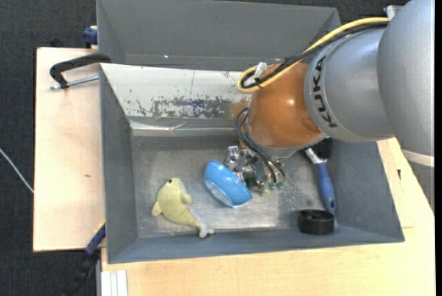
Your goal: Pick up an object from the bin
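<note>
Camera view, task's thing: a blue rounded object (226, 184), like a small shell or cup lying tilted, bright blue on top with a paler rim along its lower edge
Where it lies: on the bin floor, right against the gripper (255, 172) on the gripper's view-left side and slightly nearer the front wall
Gripper: low over the floor under the arm's orange cover, beside the blue object; whether it is apart, together or clamped cannot be told
Bin (114, 170): grey metal, sloping walls, scuffed back wall
Yellow plush toy (176, 203): further view-left of the gripper, beyond the blue object, apart from it, near the front wall
Blue-handled tool (324, 184): view-right of the gripper, near it, lying along the right wall
Black round cap (316, 221): view-right of the gripper and toward the front, just beside the tool's lower end
</note>
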